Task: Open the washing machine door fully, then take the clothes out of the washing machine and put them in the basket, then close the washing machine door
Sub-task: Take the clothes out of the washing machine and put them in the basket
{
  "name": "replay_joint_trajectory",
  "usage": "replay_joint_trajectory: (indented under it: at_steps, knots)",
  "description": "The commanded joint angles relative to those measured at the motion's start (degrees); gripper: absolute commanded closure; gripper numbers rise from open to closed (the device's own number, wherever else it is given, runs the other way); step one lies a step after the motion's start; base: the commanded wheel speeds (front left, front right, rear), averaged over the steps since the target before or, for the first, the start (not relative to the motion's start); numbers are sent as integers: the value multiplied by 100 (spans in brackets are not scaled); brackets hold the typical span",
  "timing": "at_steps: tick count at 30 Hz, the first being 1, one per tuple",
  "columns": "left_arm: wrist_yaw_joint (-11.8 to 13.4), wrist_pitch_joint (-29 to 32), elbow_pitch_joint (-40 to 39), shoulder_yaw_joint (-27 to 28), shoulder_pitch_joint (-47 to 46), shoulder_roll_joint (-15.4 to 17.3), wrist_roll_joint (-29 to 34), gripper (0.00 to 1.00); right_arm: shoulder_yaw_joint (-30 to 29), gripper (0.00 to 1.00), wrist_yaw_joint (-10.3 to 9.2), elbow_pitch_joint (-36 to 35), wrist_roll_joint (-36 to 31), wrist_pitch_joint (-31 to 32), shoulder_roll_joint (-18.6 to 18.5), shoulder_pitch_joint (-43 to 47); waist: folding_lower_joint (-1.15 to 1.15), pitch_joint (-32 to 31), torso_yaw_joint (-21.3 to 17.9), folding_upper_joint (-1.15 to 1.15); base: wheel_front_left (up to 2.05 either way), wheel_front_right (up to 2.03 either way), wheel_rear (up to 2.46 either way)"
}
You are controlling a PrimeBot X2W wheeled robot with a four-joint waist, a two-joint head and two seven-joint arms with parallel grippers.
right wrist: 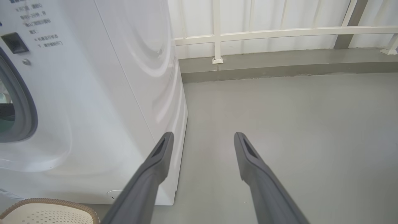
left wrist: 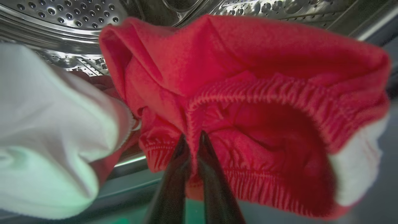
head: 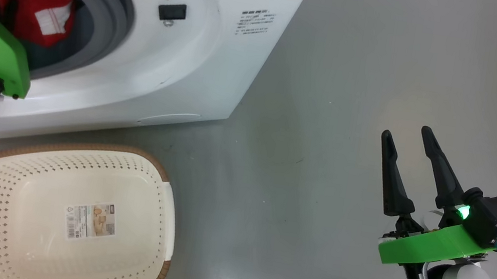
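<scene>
Inside the washing machine (head: 202,54), the left claw (left wrist: 192,137) clamps a red garment (left wrist: 248,93). The likely next move is lifting it to the basket (head: 70,145) in front of the machine. The right claw (head: 406,131) gapes empty.

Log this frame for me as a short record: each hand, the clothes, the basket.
left hand: shut on red garment by its elastic hem, inside the drum
right hand: open, holding nothing, above floor right of washer
white garment: in drum, beside the red one
basket: on floor before washer, no clothes in it
</scene>
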Motion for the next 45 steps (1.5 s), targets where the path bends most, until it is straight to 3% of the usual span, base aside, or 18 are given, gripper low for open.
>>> replay_joint_trajectory:
  at_steps: [1, 7, 14, 22, 37, 45]
  knots:
    - [7, -92, -50, 24, -21, 227, -63, 100, 97, 0, 36, -115, 35, -36, 8, -42, 0, -62, 31, 0, 0, 0, 0]
    - [7, -563, -52, 47, 158, 161, -323, 100, 90, 0, 36, -87, 6, -36, 8, 27, 0, -301, 148, 0, 0, 0, 0]
    - [10, -904, -417, 499, 624, 37, -784, 100, 39, 0, 36, -52, -30, -36, -26, 188, 0, -689, 347, 0, 0, 0, 0]
    - [237, -911, -2296, 1628, 1847, -77, -516, 100, -36, 0, 36, -38, -40, -36, -117, 432, 0, -1099, 563, 0, 0, 0, 0]
    - [45, -912, -5073, 3366, 3716, -1082, 571, 100, -115, 0, 36, -43, -37, -36, -200, 791, 0, -1610, 715, 0, 0, 0, 0]
    - [10, -912, -6483, 3797, 4527, -1466, 842, 100, -162, 0, 36, -73, -34, -36, -205, 877, 0, -1677, 748, 0, 0, 0, 0]
